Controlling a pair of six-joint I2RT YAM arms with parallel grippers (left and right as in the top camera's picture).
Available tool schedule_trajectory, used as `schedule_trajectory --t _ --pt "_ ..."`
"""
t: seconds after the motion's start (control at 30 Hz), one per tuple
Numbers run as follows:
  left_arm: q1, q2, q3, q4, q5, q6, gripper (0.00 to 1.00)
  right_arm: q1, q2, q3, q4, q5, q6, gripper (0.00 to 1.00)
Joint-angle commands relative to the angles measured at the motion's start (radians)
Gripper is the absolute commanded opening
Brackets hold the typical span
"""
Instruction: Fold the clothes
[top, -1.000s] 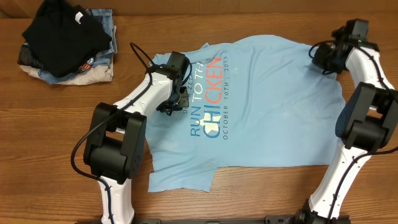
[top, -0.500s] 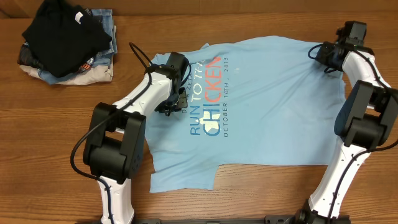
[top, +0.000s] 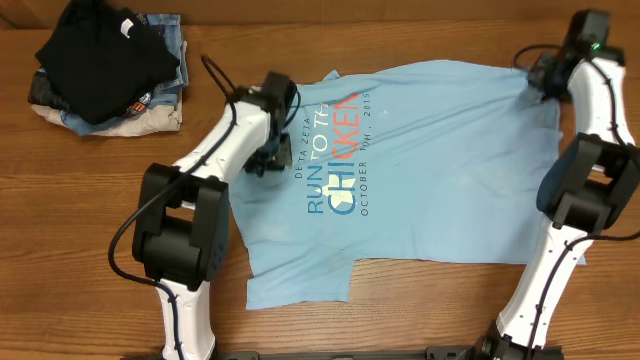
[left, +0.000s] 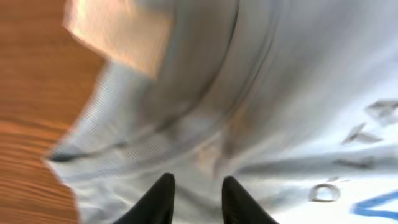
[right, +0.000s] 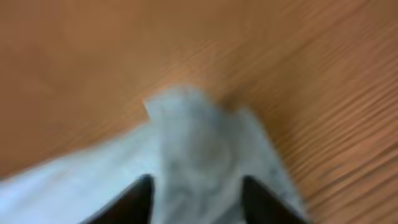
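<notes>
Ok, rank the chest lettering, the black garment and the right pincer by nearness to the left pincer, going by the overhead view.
1. Chest lettering: right beside the left pincer, on the T-shirt.
2. Black garment: on top of the pile, far left corner.
3. Right pincer: at the shirt's far right corner.

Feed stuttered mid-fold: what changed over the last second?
The T-shirt stayed nearly in place on the table. The right gripper swung outward and opened, letting the corner go; the left gripper also eased open. The folded pile stayed put.
</notes>
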Motion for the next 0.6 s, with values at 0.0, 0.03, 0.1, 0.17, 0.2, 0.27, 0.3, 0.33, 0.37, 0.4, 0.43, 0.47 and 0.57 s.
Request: schedule_trajectory --t 0.0,0.03,0.1,0.17,0.2,0.27,0.3,0.33,0.37,0.4,0.43,0.47,0.57 --pt "-0.008 0.003 0.146 -0.050 -0.026 0.030 0.49 0.008 -0.056 0.193 -0.103 -0.076 0.022 1.00" --pt "-0.009 0.003 0.174 -0.065 -0.026 0.031 0.67 0.014 -0.068 0.244 -0.156 -0.114 0.022 1.00" --pt "-0.009 0.003 0.227 -0.095 -0.021 0.033 1.00 0.031 -0.089 0.335 -0.263 -0.199 0.022 1.00" --pt "-0.008 0.003 0.248 -0.106 -0.006 0.033 1.00 0.049 -0.106 0.386 -0.337 -0.280 0.021 1.00" --pt "-0.006 0.003 0.256 -0.110 0.001 0.033 1.00 0.060 -0.113 0.405 -0.370 -0.325 0.021 1.00" --pt "-0.005 0.003 0.263 -0.111 0.003 0.032 1.00 0.086 -0.128 0.426 -0.427 -0.405 0.021 1.00" --pt "-0.004 0.003 0.263 -0.111 0.003 0.032 1.00 0.098 -0.132 0.427 -0.445 -0.441 0.021 1.00" --pt "-0.003 0.003 0.262 -0.111 0.002 0.033 1.00 0.122 -0.136 0.427 -0.475 -0.494 0.021 1.00" --pt "-0.003 0.003 0.262 -0.111 0.003 0.033 1.00 0.135 -0.136 0.427 -0.489 -0.519 0.021 1.00" --pt "-0.002 0.003 0.262 -0.107 0.003 0.038 1.00 0.148 -0.136 0.427 -0.500 -0.533 0.022 1.00" --pt "0.000 0.003 0.262 -0.100 0.006 0.058 1.00 0.161 -0.136 0.426 -0.511 -0.533 0.021 1.00" --pt "0.004 0.003 0.263 -0.095 0.011 0.078 1.00 0.172 -0.136 0.426 -0.517 -0.529 0.021 1.00" --pt "0.024 0.003 0.262 -0.073 0.046 0.171 1.00 0.193 -0.136 0.426 -0.519 -0.525 0.029 1.00"
